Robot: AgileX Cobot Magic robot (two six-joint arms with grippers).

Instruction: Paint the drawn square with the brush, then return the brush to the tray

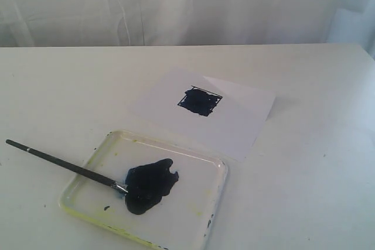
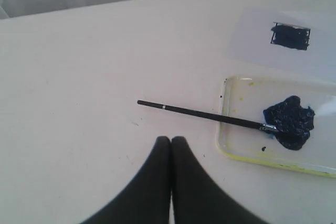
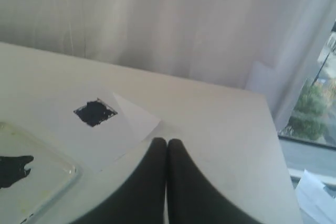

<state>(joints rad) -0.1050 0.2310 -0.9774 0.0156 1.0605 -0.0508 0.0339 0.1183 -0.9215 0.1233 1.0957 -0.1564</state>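
Exterior view: the brush (image 1: 64,165) lies with its bristle end in the dark paint puddle (image 1: 149,184) at the middle of the tray (image 1: 217,203). Its handle slants across the tray's rim and out over the white table (image 1: 316,174) on the left side. The drawn square (image 1: 200,101) sits on a white paper sheet (image 1: 234,127) just beyond the tray and is filled with dark paint, ragged at the edges. In the left wrist view the left tool (image 2: 171,139) hangs over bare table near the brush's handle, apart from it, its 2 fingers pressed together and holding nothing. The right wrist view shows the right tool (image 3: 167,141) likewise closed and empty, near a corner of the sheet.
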